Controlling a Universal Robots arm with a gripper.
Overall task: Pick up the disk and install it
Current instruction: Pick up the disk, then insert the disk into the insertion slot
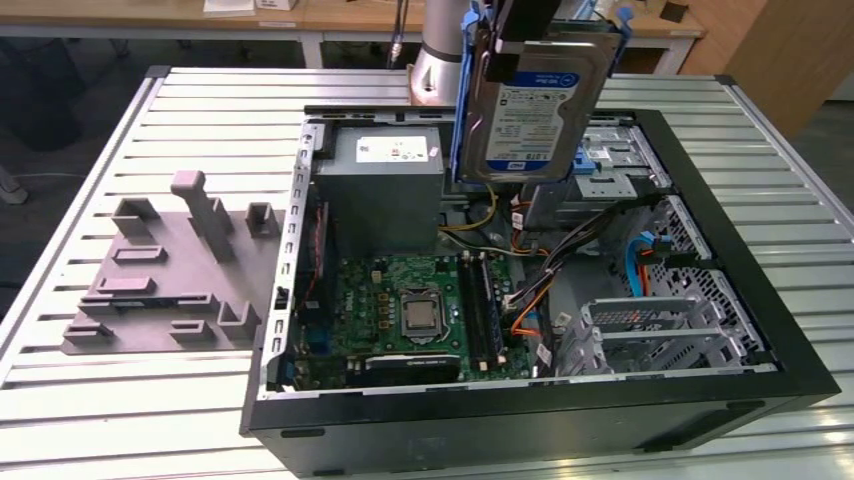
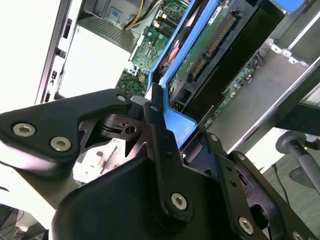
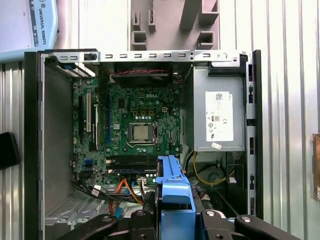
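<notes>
Of the 2 steps, the pick-up looks done and the install does not. The disk hangs on edge above the far part of the open computer case, label face showing, clear of everything inside. The hand is clamped on the disk's blue carrier frame, its fingers pressed onto the plastic. No part of the disk sits in a bay.

Inside the case, below the disk, lie the silver drive cage and a tangle of cables. The grey power supply stands just beside them, and I judge that these 3 crowd the way down. A green circuit board covers the near part of the case floor. Outside the case, a grey moulded block stands on the bench.
</notes>
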